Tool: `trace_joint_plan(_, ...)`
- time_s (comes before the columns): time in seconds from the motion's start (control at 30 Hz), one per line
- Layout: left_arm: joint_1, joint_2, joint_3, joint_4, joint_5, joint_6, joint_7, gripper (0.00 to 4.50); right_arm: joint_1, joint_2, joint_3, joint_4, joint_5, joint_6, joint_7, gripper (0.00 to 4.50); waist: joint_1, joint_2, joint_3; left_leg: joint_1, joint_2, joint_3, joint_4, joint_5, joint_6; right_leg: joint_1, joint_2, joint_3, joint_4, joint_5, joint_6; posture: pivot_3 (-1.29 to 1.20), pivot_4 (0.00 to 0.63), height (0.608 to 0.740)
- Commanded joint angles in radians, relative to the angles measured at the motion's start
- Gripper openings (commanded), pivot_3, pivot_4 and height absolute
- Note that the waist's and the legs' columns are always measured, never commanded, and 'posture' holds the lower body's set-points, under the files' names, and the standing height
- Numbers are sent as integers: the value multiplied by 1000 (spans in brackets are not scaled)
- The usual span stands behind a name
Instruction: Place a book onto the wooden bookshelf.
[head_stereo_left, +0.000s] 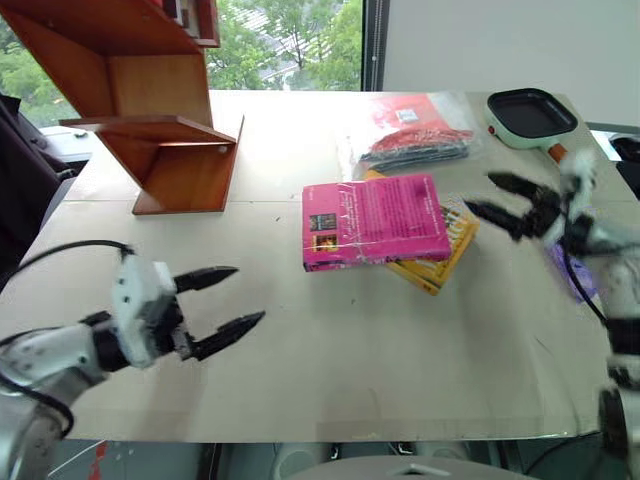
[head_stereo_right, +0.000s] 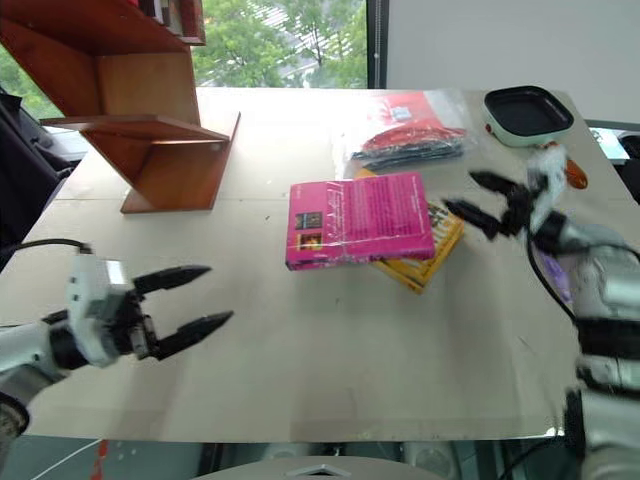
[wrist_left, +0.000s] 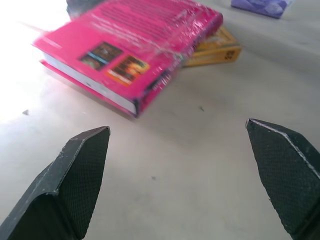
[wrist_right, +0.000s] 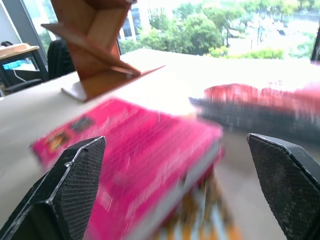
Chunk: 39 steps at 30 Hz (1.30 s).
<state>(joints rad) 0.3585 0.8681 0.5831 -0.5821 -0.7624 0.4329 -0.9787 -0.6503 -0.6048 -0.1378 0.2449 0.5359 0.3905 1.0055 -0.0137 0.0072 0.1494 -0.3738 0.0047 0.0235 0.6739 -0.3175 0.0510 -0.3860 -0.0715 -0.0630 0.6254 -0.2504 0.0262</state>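
Book-to-shelf work has not got past the approach: nothing is held. Going from the left, the wooden bookshelf (head_stereo_left: 165, 110) stands at the far left of the counter (head_stereo_left: 330, 370), its slanted boards and flat ledges well apart from everything else. Nearer the robot on that side, the left gripper (head_stereo_left: 232, 298) hangs above the bare counter with its two black fingers spread wide and nothing between them — it points toward the book from the near-left, well short of it.

In the middle lies the book (head_stereo_left: 375, 221), flat, magenta cover up, its small dark picture squares toward the left edge. Its right part rests on a yellow book (head_stereo_left: 440, 255) that sticks out from under it, so the pink one probably sits slightly tilted. Behind them is a clear plastic bag (head_stereo_left: 415, 130) with red and dark contents, and further right a dark pan with a pale rim (head_stereo_left: 530, 115).

The right gripper (head_stereo_left: 490, 197) hovers just beside the book's right edge, jaws open and empty.

Risks, as I judge them: a grasp from the right could catch the yellow book too, or push the pink one sliding off it — the glossy wrapping looks slippery. A one-sided pinch on so thick a book may let it sag or twist.
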Motion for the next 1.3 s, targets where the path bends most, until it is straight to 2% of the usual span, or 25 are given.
trace_joint_plan(0.03,18,12,93,-71,-60,40,6,4492,-140,13,136,115,-131,5,23,4500,2,-1,-1,-4,0,0,0,0,0,-4,0,0,0,0,0,0,150,740)
trace_joint_plan(0.13,33,6,114,-115,-68,60,21,4492,-258,69,199,241,-190,-21,39,4500,4,-2,0,-11,-1,-1,3,0,0,-8,0,-3,0,0,1,0,150,740)
trace_joint_plan(0.17,36,0,120,-126,-75,64,30,4500,-292,89,216,286,-209,-52,61,3980,3,-1,1,-12,-1,-1,5,0,0,-8,0,-3,0,0,1,0,150,740)
trace_joint_plan(0.23,44,-10,130,-142,-80,69,42,4500,-343,113,247,366,-248,-116,115,3315,1,-1,2,-14,-1,0,8,0,0,-9,1,-3,0,1,1,0,150,740)
trace_joint_plan(0.27,50,-16,134,-148,-81,71,46,4500,-372,125,257,414,-267,-141,126,2749,1,-1,2,-14,-1,-1,9,0,0,-9,1,-3,1,1,1,0,150,740)
trace_joint_plan(0.4,85,-33,158,-179,-92,79,52,4500,-503,177,262,603,-319,-193,126,1102,-3,-2,3,-13,-1,-1,9,0,0,-9,2,-3,2,1,2,0,150,740)
trace_joint_plan(0.47,90,-35,165,-183,-91,81,57,4500,-553,196,256,685,-341,-218,115,107,-1,-2,3,-12,-1,-1,9,1,-1,-8,2,-4,4,1,2,0,150,740)
trace_joint_plan(0.6,90,-50,184,-198,-107,97,104,4500,-651,236,279,862,-441,-300,12,40,-6,-2,3,-11,-1,-1,9,1,-2,-8,2,-3,5,1,1,0,150,740)
trace_joint_plan(0.67,73,-58,178,-202,-100,109,162,4500,-696,269,298,951,-508,-330,-101,40,-7,-2,3,-11,-1,-1,9,1,-2,-8,2,-3,5,1,1,0,150,740)
trace_joint_plan(0.73,38,-72,175,-203,-147,124,220,4500,-735,295,298,1016,-557,-359,-223,40,-8,-1,3,-11,-1,-1,9,2,-3,-8,2,-3,5,1,1,0,150,740)
trace_joint_plan(0.8,19,-83,174,-202,-218,145,246,4500,-751,303,321,1050,-619,-410,-287,40,-8,-2,4,-11,-1,-1,9,2,-3,-8,2,-3,6,1,1,0,150,740)
trace_joint_plan(0.97,60,-71,165,-211,-209,155,227,4500,-768,317,362,1089,-725,-458,-297,40,-16,-2,4,-11,-1,-1,9,2,-4,-8,2,-3,5,1,1,0,150,740)
trace_joint_plan(1.3,53,-64,124,-219,-199,155,240,4500,-755,303,401,1094,-835,-477,-158,40,-29,-2,3,-9,-1,-1,9,4,-6,-8,4,-2,8,1,1,0,150,740)
